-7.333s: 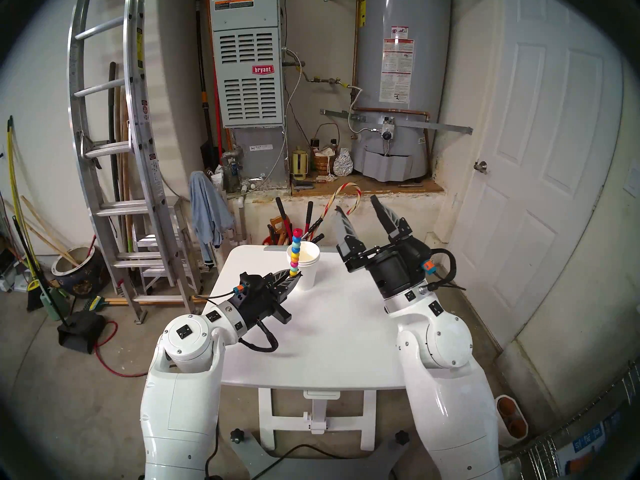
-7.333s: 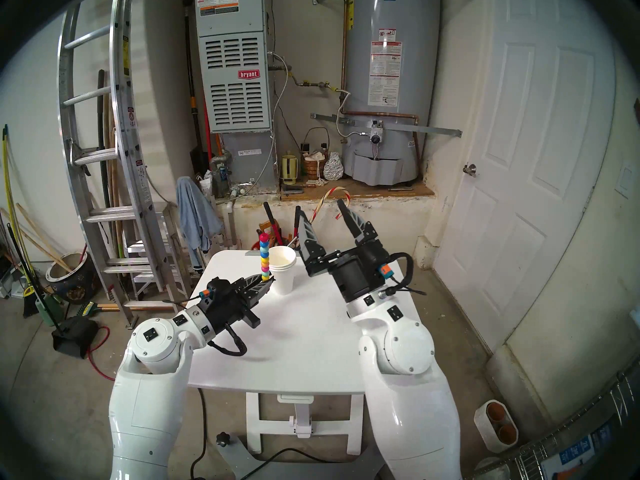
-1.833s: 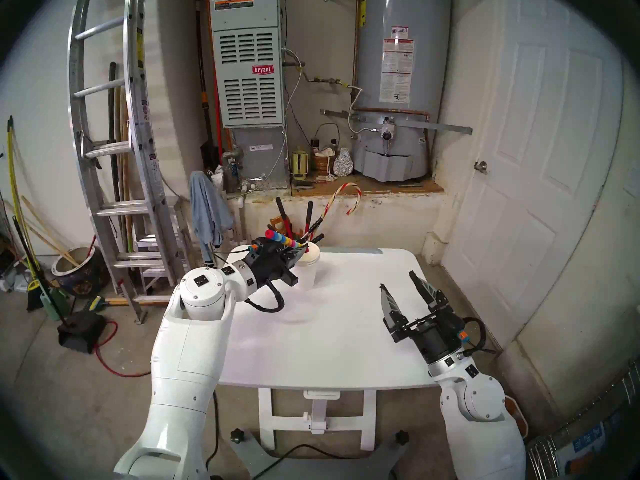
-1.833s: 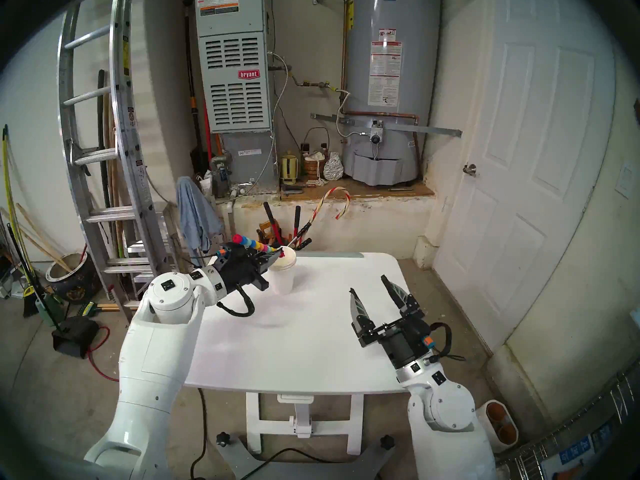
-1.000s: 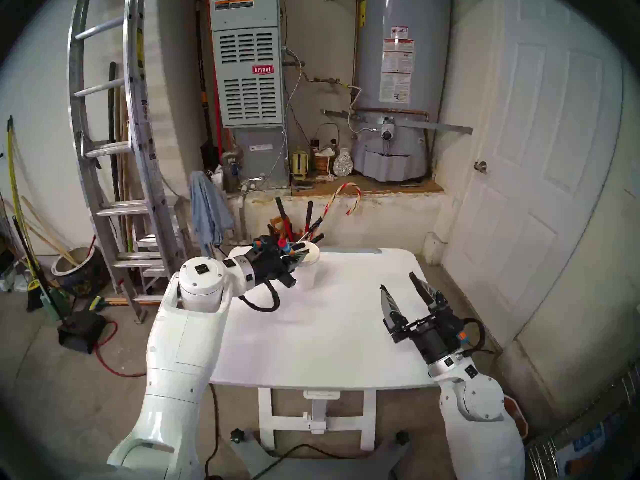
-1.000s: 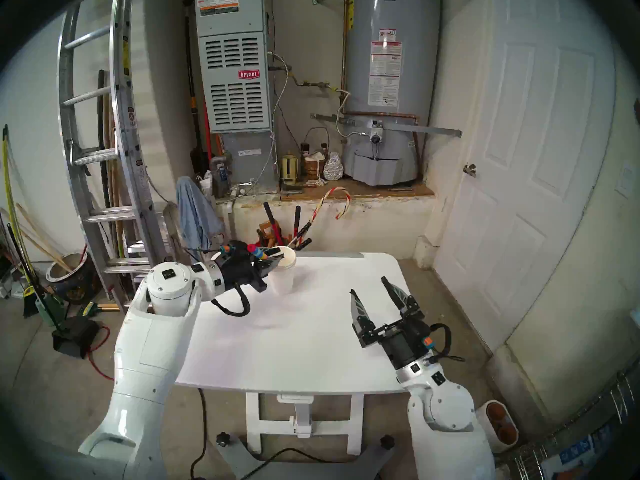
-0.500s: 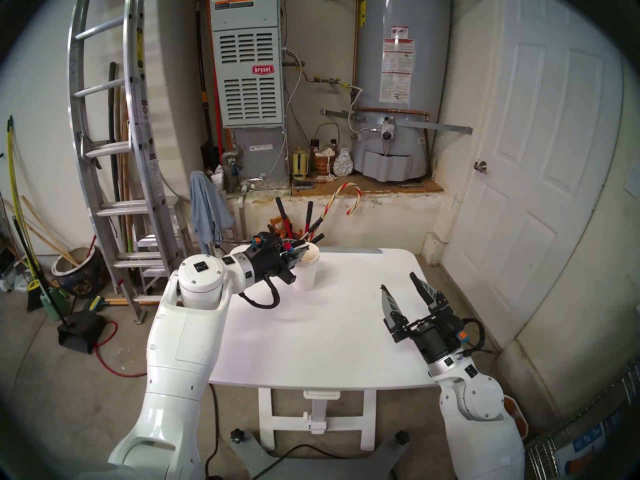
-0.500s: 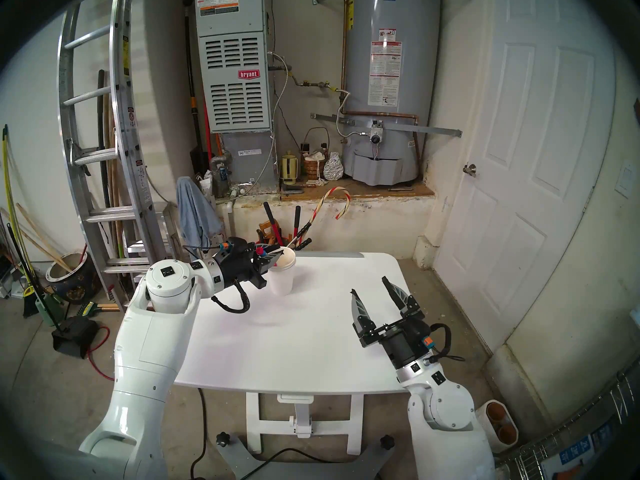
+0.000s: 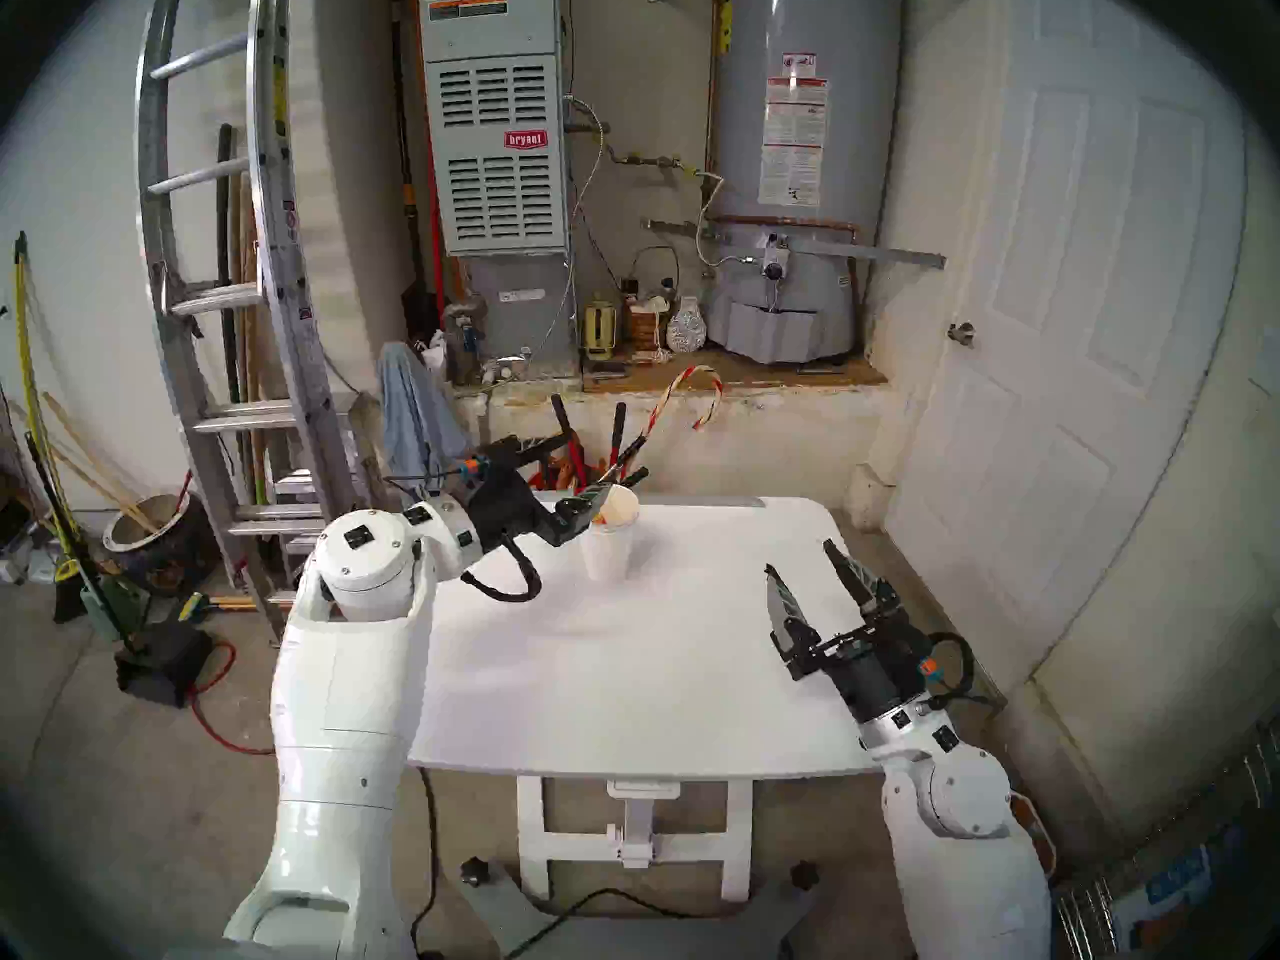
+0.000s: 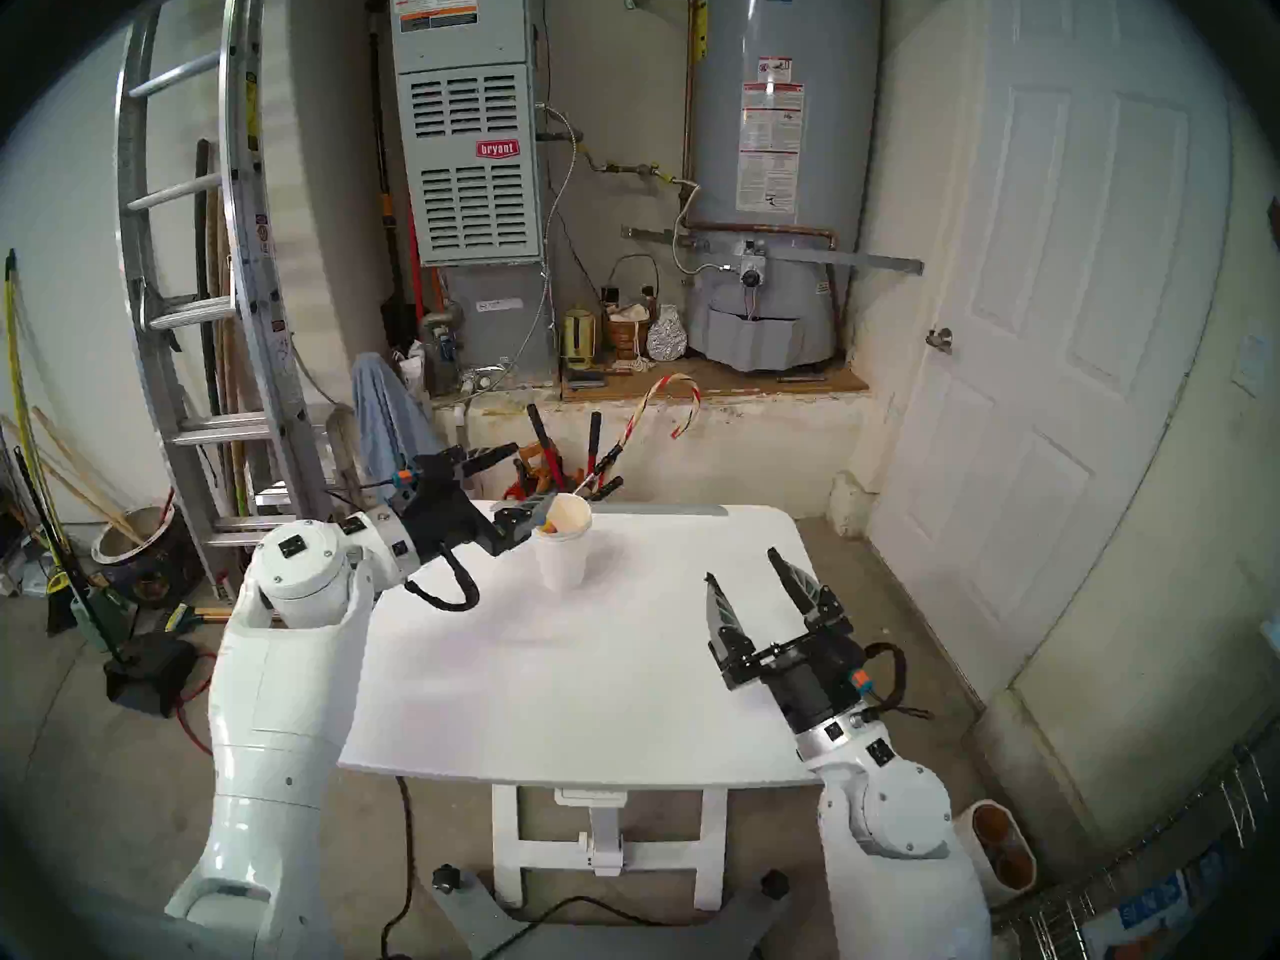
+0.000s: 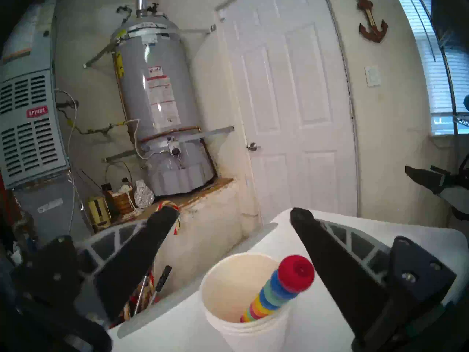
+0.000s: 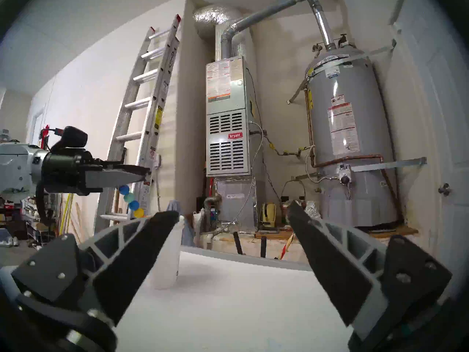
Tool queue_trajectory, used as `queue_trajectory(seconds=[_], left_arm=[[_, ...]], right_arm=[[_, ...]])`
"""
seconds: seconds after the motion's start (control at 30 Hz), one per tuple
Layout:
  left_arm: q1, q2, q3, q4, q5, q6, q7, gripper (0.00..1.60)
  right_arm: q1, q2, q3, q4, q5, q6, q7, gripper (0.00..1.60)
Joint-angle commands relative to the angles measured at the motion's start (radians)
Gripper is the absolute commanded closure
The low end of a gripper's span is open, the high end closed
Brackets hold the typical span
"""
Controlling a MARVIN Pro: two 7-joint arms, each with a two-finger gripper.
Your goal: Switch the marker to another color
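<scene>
The marker (image 11: 284,285), a stick of coloured beads with a red top, stands slanted in the white paper cup (image 11: 243,328) and leans on its rim. My left gripper (image 11: 232,214) is open and empty just above the cup, one finger on each side. In the head views the gripper (image 9: 589,465) (image 10: 535,472) hides most of the marker (image 9: 599,520) in the cup (image 9: 609,553). The right wrist view shows several beads (image 12: 129,199) under the left gripper. My right gripper (image 9: 798,557) (image 12: 232,211) is open and empty over the table's right side.
The cup stands near the back left of the white table (image 9: 623,674). Behind the table's far edge is a bucket of black- and red-handled tools (image 9: 616,446) with a striped candy cane (image 9: 692,383). A ladder (image 9: 208,314) and a blue cloth (image 9: 409,411) are to the left.
My left gripper lifted the marker up over the cup, then opened and let it go. Earlier the right arm pulled back to the table's right side; it has barely moved since.
</scene>
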Motion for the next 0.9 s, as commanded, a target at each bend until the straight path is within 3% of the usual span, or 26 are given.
queue_trajectory(seconds=[0.0,0.13,0.23,0.47,0.87], left_arm=[[0.049,-0.011,-0.075,-0.117,-0.079,-0.036,-0.019,0.00],[0.123,-0.044,-0.130,-0.173,-0.081,-0.069,0.027,0.00],[0.169,-0.076,-0.152,-0.209,-0.029,-0.075,0.041,0.00],[0.261,-0.089,-0.133,-0.273,0.022,-0.088,0.098,0.00],[0.396,-0.120,-0.095,-0.438,0.053,-0.029,0.190,0.00]], right_arm=[[0.043,-0.003,0.009,-0.055,-0.008,0.012,-0.021,0.00],[0.047,-0.019,0.006,-0.070,-0.047,0.042,-0.065,0.00],[0.055,-0.045,0.013,-0.061,-0.066,0.088,-0.118,0.00],[0.081,-0.083,0.022,-0.094,-0.114,0.166,-0.223,0.00],[0.114,-0.117,0.016,-0.246,-0.161,0.336,-0.343,0.00]])
